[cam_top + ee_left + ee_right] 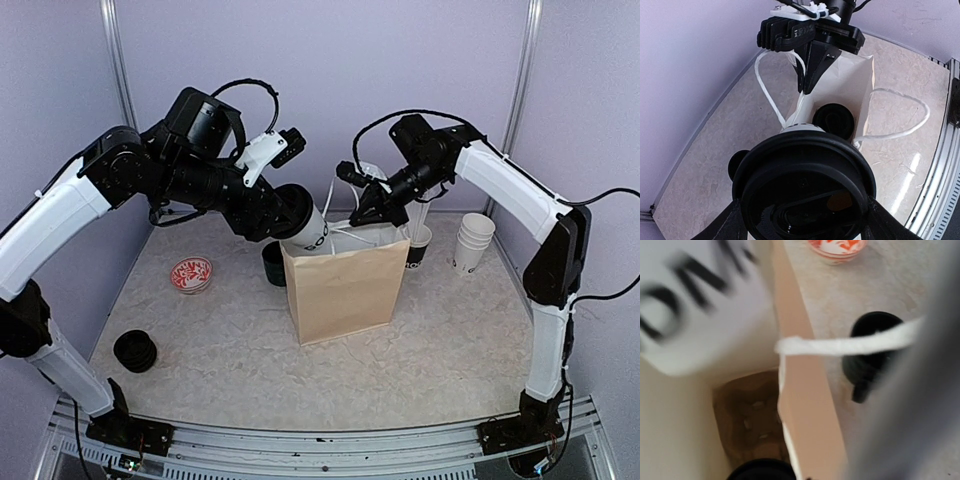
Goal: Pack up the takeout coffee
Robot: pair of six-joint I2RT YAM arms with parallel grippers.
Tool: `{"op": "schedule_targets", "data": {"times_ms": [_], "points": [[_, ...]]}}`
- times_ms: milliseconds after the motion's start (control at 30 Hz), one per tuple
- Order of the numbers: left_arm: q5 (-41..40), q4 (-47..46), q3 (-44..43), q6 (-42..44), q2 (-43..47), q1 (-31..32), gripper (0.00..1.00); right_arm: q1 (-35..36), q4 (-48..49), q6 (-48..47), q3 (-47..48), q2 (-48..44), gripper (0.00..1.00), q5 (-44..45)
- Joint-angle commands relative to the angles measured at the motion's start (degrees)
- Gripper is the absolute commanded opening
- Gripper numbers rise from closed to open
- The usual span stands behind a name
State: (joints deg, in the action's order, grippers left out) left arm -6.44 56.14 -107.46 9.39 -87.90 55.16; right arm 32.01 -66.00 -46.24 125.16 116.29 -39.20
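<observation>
Left wrist view looks down on the black lid of the cup (805, 190), which the left gripper (802, 222) clamps by its lid, tilted just above the mouth of the bag (860, 85). The right gripper (806, 82) is closed, seemingly pinching the bag's far rim by the handle cord (840, 346). A paper cup like this is probably light if empty, and heavier and sloshing if full. Its thin wall would crush under a hard squeeze and the lid could pop off, so a mid-body hold below the lid looks soundest. I count three lettered cups: the held one, a second cup (834, 120) inside the bag, and a third cup (418, 247) on the table just behind it. There is one bag, one mug (273, 265), one bowl (191, 274) and one stack of lidless cups (473, 242).
</observation>
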Motion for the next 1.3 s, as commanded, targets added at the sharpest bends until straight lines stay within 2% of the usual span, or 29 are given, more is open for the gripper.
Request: {"op": "schedule_targets", "data": {"times_ms": [0, 333, 533, 667, 867, 1133, 1267], "points": [[1.0, -1.2, 0.3, 0.5, -0.9, 0.8, 0.69, 3.0, -0.8, 0.6, -4.7, -5.0, 0.0, 1.8], [-1.7, 1.8, 1.9, 0.3, -3.8, 8.7, 0.68, 5.0, 0.5, 4.8, -8.2, -9.9, 0.0, 3.0], [-4.4, 2.9, 2.9, 0.6, -5.9, 11.6, 0.67, 5.1, 2.9, 5.8, -13.9, -14.5, 0.0, 2.6], [-8.8, 4.0, 1.3, 0.5, -6.0, 15.5, 0.67, 5.1, 4.9, 7.6, -16.5, -16.4, 0.0, 4.4], [-15.9, 5.9, -2.6, -0.6, -4.7, 20.3, 0.67, 5.2, 5.0, 8.7, -17.0, -17.1, 0.0, 5.5], [-19.8, 6.4, -6.5, 0.6, -4.8, 25.6, 0.67, 5.2, 6.2, 10.5, -16.6, -17.8, 0.0, 5.8], [-21.1, 6.5, -6.4, 1.1, -5.3, 25.7, 0.68, 5.3, 5.0, 10.2, -15.8, -18.3, 0.0, 5.3]]}}
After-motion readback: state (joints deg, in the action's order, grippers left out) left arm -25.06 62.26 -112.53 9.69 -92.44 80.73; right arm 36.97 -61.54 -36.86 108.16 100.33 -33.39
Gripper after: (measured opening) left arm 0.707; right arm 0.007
